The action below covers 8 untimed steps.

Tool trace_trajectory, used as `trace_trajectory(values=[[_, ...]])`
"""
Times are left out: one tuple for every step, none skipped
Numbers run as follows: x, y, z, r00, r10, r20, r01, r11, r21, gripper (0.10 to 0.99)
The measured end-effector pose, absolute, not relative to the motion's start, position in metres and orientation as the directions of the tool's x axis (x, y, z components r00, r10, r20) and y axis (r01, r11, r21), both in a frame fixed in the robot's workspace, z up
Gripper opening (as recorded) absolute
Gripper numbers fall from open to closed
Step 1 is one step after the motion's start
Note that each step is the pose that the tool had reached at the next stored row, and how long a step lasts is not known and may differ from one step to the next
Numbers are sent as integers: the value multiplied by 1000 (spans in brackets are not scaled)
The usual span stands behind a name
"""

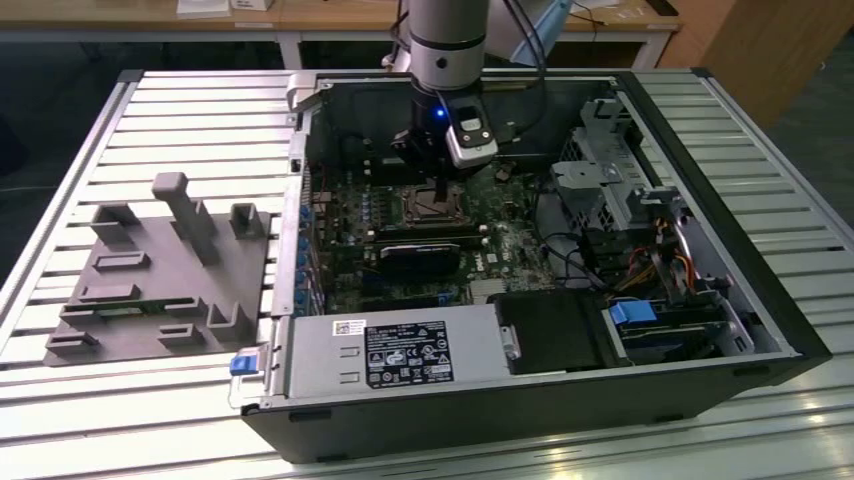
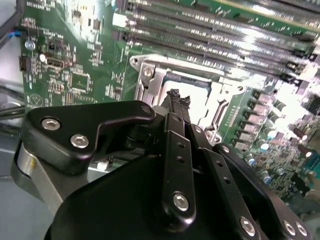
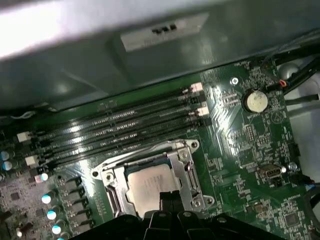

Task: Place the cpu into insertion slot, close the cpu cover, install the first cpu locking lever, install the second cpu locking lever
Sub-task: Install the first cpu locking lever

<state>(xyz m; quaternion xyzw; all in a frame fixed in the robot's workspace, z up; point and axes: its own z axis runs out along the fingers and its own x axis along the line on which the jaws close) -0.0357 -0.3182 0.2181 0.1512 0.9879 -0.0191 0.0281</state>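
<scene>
- I hang inside the open computer case [image 1: 747, 330], my gripper [image 1: 430, 172] lowered straight over the insertion slot [image 1: 430, 203] on the green motherboard [image 1: 521, 245].
- In the second wrist view my black fingers [image 2: 175, 107] sit pressed together into one narrow tip, just above the slot's silvery rim [image 2: 150, 67]; nothing shows between them, so my grip is clenched on nothing.
- In the first wrist view the cpu [image 3: 147, 186] lies flat in the slot, its pale metal top facing up, framed by the silvery metal of the socket [image 3: 187, 170].
- My fingertips [image 3: 170, 200] come in over the near edge of the cpu; I cannot tell whether they touch it.
- Whether the cpu cover is down over the chip or raised, I cannot tell.
- The long black memory slots [image 3: 115, 132] run just beside the socket.
- In the exterior view, a grey parts fixture [image 1: 154, 280] rests on the slatted table [image 1: 187, 120], to the exterior view's left of the case, well apart from me.
</scene>
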Motion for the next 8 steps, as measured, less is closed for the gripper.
trace_trajectory(values=[[-36, -320, 218, -953, 297, -61, 300, 954, -29, 102], [-36, -322, 218, -953, 297, -61, 299, 954, -29, 102], [-36, -323, 218, -953, 296, -61, 298, 954, -29, 102], [-36, -325, 218, -954, 294, -61, 296, 955, -29, 102], [-36, -325, 218, -955, 292, -61, 294, 955, -29, 102], [-36, -325, 218, -955, 291, -61, 293, 956, -29, 102], [-36, -325, 218, -955, 291, -61, 293, 956, -29, 102], [-36, -325, 218, -955, 291, -61, 293, 956, -29, 102]])
